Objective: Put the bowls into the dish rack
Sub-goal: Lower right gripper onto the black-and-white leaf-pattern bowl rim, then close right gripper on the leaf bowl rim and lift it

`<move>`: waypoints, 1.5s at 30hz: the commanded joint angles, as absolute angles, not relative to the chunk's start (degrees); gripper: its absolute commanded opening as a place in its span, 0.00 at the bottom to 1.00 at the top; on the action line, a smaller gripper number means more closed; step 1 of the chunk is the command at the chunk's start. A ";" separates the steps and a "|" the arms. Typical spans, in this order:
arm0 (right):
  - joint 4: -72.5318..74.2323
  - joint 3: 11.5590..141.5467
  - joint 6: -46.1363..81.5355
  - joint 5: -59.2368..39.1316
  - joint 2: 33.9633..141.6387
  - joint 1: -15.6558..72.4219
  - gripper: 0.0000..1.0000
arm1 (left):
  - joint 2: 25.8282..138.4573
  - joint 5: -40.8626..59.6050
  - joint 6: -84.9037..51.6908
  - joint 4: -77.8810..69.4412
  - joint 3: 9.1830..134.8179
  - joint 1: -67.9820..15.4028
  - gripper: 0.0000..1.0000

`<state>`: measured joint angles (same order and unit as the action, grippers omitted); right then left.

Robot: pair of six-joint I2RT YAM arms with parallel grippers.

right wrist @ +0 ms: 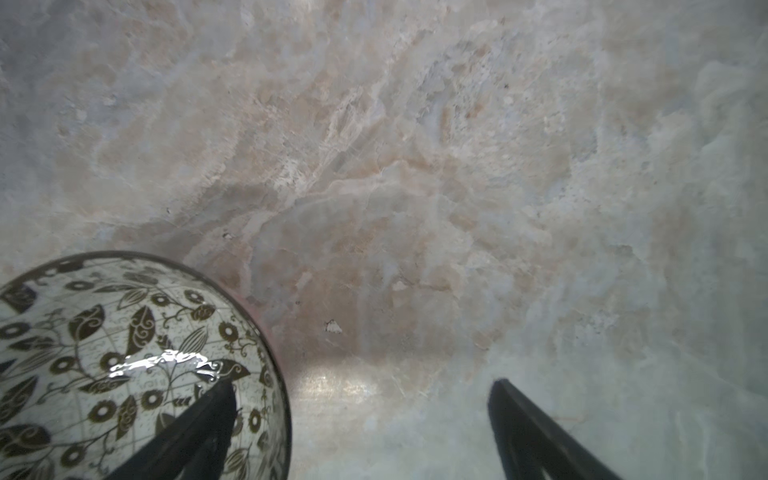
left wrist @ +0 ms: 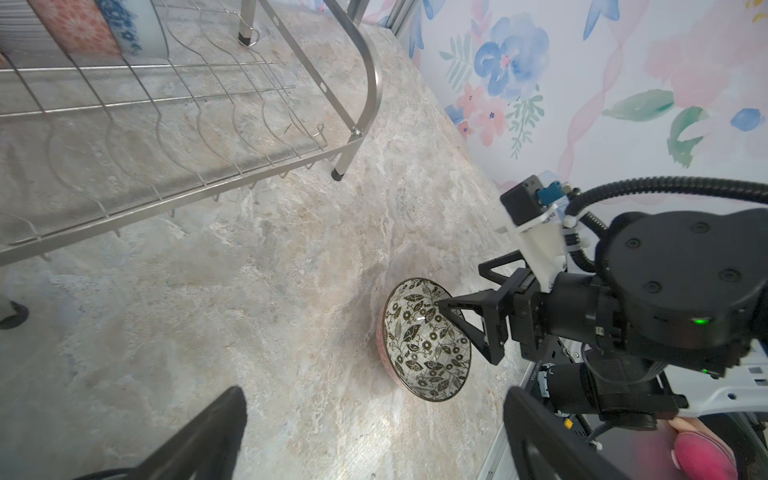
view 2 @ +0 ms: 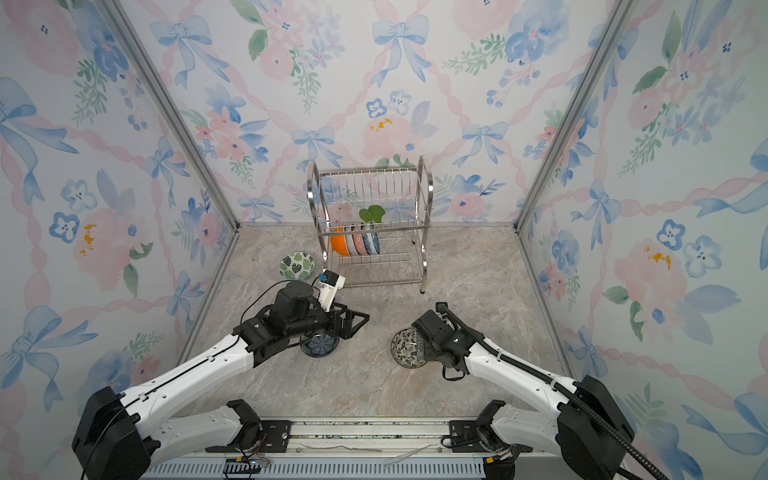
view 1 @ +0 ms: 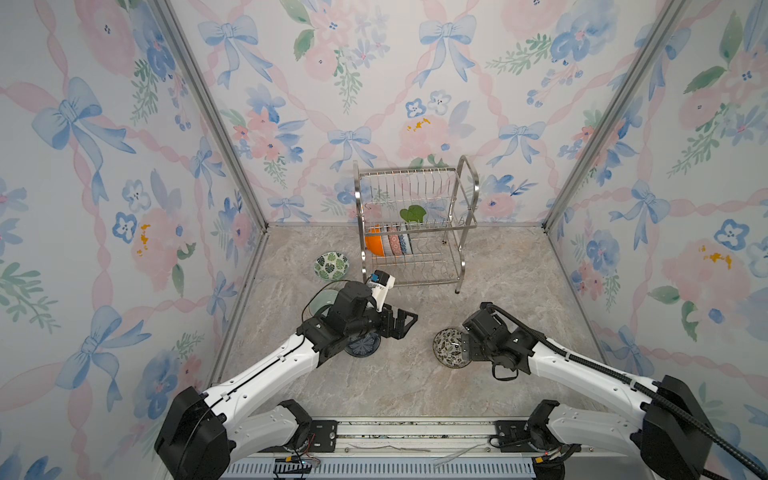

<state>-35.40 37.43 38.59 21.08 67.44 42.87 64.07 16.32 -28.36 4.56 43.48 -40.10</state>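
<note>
While left fingers (left wrist: 208, 432) hang spread and empty, right fingers (right wrist: 195, 428) spread astride the black-leaf bowl (right wrist: 83, 324) could tip it on closing

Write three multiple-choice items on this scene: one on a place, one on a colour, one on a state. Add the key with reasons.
1. Where is the black-and-white leaf bowl?
A. on the table, at the right tool
B. on the metal rail at the near edge
C. lifted clear of everything

2. What colour is the outside of the leftmost bowl in the dish rack?
A. black
B. orange
C. yellow

3. How does the right tool stand?
A. shut on the bowl
B. shut, empty
C. open

Key:
1 A: both top views show it resting there.
2 B: its orange side faces the camera.
3 C: in the right wrist view its fingers stand wide apart.
</note>
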 commanded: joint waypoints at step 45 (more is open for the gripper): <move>-23.49 58.62 33.81 14.27 95.36 33.22 0.44 | 64.73 10.49 -30.75 2.24 43.28 -39.74 0.98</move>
